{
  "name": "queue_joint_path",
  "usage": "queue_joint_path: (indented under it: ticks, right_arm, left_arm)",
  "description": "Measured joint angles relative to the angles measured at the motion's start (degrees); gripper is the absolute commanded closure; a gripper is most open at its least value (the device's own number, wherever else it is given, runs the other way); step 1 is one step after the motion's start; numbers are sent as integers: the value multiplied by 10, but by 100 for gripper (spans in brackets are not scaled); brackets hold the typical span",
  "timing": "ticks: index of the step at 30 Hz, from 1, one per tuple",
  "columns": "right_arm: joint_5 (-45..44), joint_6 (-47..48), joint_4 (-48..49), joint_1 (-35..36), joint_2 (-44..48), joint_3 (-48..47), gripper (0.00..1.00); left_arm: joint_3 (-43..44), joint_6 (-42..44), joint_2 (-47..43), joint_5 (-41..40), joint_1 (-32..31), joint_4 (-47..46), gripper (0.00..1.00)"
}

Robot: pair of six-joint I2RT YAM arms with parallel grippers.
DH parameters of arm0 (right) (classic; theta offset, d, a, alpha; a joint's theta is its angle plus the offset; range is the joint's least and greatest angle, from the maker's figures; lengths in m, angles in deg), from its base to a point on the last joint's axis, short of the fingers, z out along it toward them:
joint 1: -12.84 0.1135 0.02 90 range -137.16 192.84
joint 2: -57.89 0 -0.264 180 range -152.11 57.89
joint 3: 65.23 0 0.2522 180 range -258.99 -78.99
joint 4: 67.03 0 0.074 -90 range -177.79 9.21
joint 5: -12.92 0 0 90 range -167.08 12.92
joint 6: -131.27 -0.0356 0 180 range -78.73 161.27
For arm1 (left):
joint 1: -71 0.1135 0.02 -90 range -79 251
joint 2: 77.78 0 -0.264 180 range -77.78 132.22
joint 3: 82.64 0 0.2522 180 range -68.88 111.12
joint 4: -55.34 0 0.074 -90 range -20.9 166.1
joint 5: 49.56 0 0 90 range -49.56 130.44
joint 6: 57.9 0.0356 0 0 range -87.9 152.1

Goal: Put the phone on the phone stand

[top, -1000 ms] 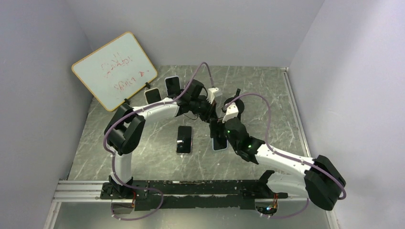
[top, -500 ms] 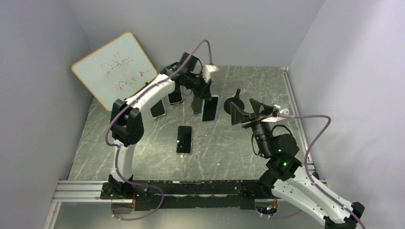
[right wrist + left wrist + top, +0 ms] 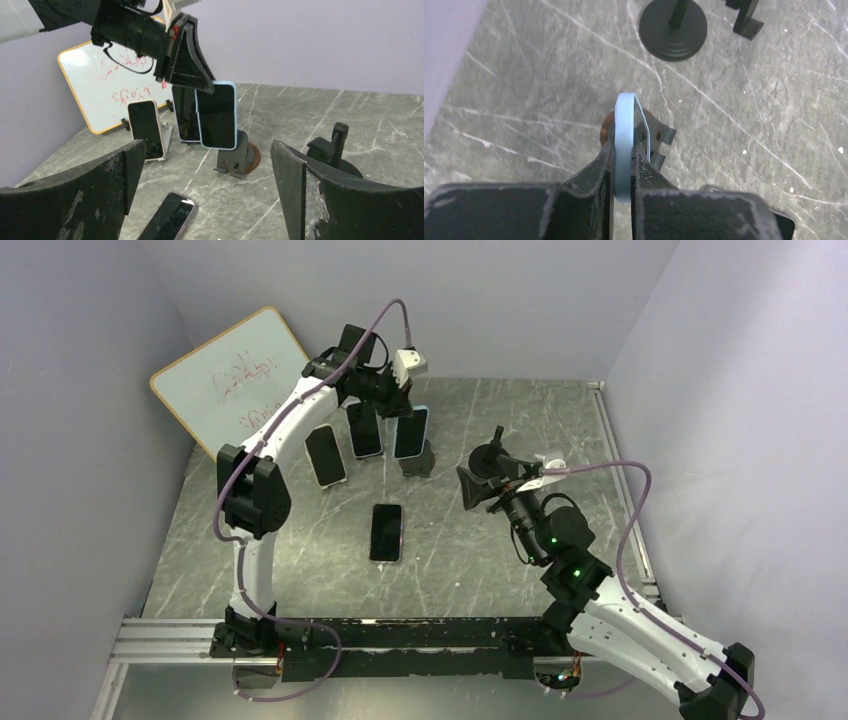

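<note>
A light-blue phone hangs upright, screen facing the near side, with my left gripper shut on its top edge. The wrist view shows both fingers pressed on the phone's thin edge. Right under it stands a grey phone stand on a brown round base. The phone's lower edge is above the stand's front lip. My right gripper is wide open and holds nothing, to the right of the stand and facing it.
A dark phone lies flat mid-table. Two more phones lean on stands at the back left, before a whiteboard. A black round-based stand sits right of the grey one. Walls close three sides.
My left arm carried the blue phone from mid-table back and left to over the grey stand. My right gripper stayed open and its arm rose.
</note>
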Motion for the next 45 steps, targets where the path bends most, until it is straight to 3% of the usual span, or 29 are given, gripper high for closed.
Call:
queue_joint_path:
  ticks: [16, 45]
  right_arm:
    - [19, -4, 12, 0, -33, 12, 0]
    - [44, 9, 31, 0, -72, 14, 0]
  left_arm:
    - [66, 87, 54, 93, 5, 38, 95]
    - [38, 83, 99, 147, 17, 9, 95]
